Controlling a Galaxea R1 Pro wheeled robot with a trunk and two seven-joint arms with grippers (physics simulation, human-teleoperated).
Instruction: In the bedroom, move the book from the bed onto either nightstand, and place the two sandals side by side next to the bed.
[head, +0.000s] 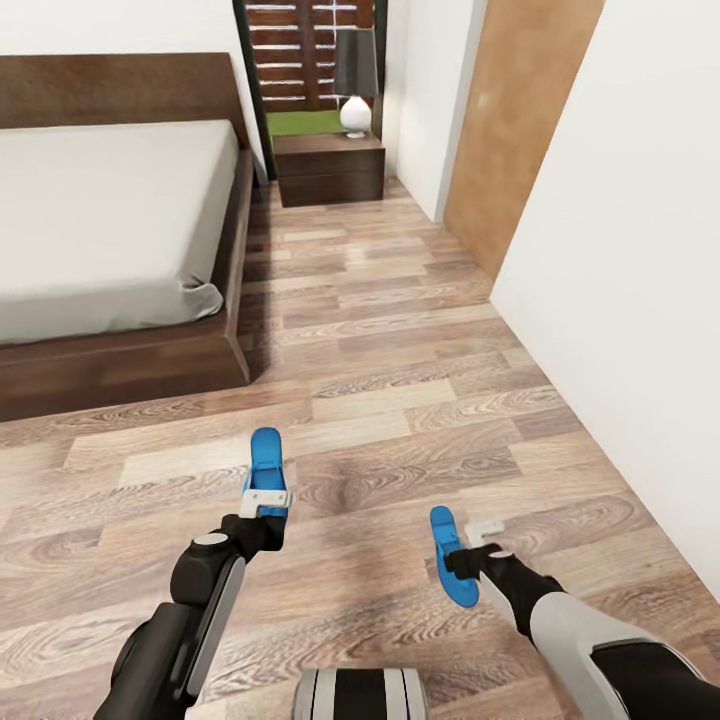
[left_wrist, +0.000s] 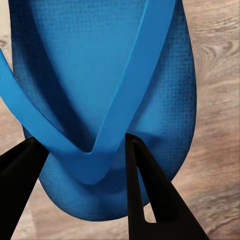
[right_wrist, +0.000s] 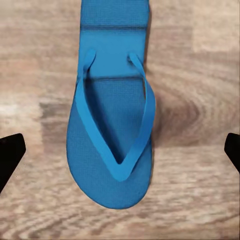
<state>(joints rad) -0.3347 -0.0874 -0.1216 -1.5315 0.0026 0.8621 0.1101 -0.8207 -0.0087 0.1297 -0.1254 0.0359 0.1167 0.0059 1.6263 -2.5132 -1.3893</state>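
Of two bright blue sandals, only the right one lies out on the wood floor, well away from the bed (head: 110, 330). The left sandal (head: 266, 455) (left_wrist: 105, 75) has its strap's V caught between my left gripper's (head: 267, 505) (left_wrist: 82, 142) black fingers (left_wrist: 145, 195), which are shut on it. The right sandal (head: 449, 560) (right_wrist: 112, 145) lies flat on the planks, toe towards me, straps up. My right gripper (head: 465, 560) (right_wrist: 120, 147) hangs over it, open wide, fingertips (right_wrist: 10, 155) well clear on both sides. A dark nightstand (head: 330, 168) stands beside the headboard. The book is out of view.
A white lamp with a dark shade (head: 355, 95) stands on the nightstand. A brown door (head: 515, 130) and a white wall (head: 640, 250) close the right side. Open plank floor (head: 380, 330) runs between bed and wall.
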